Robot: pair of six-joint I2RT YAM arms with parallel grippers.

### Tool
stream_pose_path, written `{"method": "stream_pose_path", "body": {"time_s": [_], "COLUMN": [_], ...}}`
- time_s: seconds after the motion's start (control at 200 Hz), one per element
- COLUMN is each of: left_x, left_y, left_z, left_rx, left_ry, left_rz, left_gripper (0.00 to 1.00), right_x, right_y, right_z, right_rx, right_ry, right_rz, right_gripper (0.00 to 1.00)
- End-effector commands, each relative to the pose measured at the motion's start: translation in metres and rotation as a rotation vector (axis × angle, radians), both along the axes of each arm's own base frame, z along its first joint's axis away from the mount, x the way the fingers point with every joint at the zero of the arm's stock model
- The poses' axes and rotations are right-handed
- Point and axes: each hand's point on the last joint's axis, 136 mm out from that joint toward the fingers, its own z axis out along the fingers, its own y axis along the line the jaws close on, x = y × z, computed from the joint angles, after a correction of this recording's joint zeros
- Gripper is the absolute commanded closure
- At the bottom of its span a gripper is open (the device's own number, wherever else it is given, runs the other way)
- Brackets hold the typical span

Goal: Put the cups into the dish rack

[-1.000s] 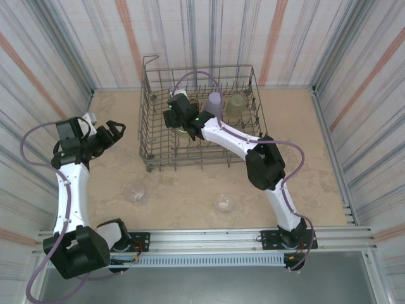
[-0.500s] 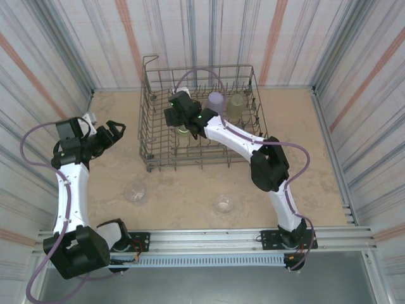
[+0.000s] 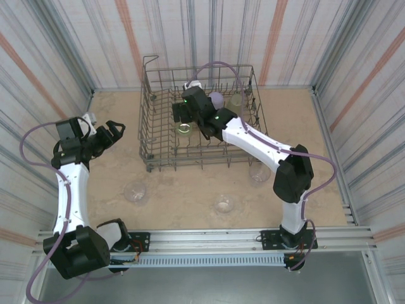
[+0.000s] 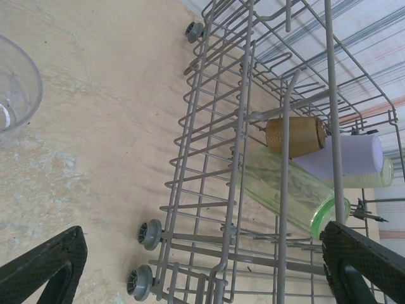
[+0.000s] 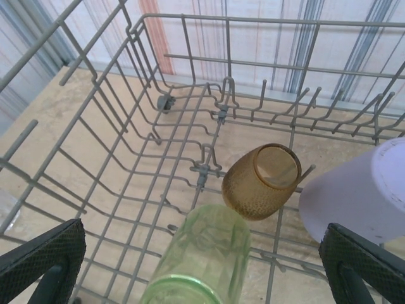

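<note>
- Right gripper (image 3: 180, 115) above the dish rack (image 3: 152, 126), fingers wide, empty.
- Left gripper (image 3: 116, 131) by the table's (image 3: 190, 183) left edge, fingers wide.
- Green cup (image 5: 202, 259), amber cup (image 5: 261, 180), lavender cup (image 5: 354, 190) inside rack; clear cups (image 3: 135, 191) toward near edge.

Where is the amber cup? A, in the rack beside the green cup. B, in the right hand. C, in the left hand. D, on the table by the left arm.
A: the amber cup lies in the rack next to the green cup.
</note>
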Motion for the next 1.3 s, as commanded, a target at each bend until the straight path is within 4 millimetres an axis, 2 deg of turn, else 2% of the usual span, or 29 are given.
{"method": "stream_pose_path", "body": {"time_s": [0.0,0.276,0.776,1.102,1.292], "left_x": [-0.002,-0.001,0.001,0.002,0.001], "left_y": [0.007,0.016,0.022,0.021,0.021], "left_z": [-0.003,-0.013,-0.02,-0.021,-0.021], "left_rx": [0.028,0.06,0.119,0.112,0.115], "left_ry": [0.005,0.046,0.081,0.086,0.084], "left_rz": [0.021,0.059,0.09,0.087,0.09], "left_gripper": [0.01,0.01,0.01,0.01,0.01], "right_x": [-0.015,-0.037,-0.07,-0.097,-0.119], "right_y": [-0.01,-0.045,-0.13,-0.158,-0.163], "right_z": [0.018,0.008,-0.01,-0.024,-0.02], "right_rx": [0.055,0.084,0.107,0.129,0.115], "right_ry": [0.007,0.064,0.1,0.133,0.117], "right_rz": [0.01,0.006,-0.115,-0.194,-0.193], "right_gripper": [0.01,0.01,0.01,0.01,0.01]}}
